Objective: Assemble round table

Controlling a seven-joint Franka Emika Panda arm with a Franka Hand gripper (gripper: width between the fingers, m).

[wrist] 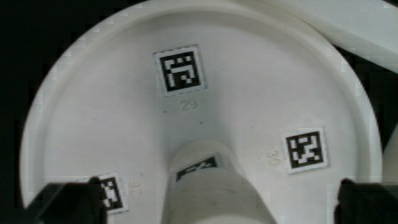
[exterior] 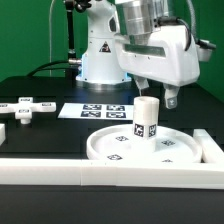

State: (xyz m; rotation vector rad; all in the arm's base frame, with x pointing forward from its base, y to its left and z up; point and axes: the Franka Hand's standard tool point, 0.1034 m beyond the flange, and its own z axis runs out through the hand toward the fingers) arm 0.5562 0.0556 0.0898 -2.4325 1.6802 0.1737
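Hovering just over cyl. post — end effector wide open, empty.

Your exterior view sits low, facing the arm base across the rimmed disc. Your wrist view looks down close on that same disc and post.

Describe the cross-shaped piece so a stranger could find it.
From the wide white disc at the front, look to the exterior view's left. The cross-shaped piece lies flat on the black table there; unlike the upright post on the disc, it has short arms.
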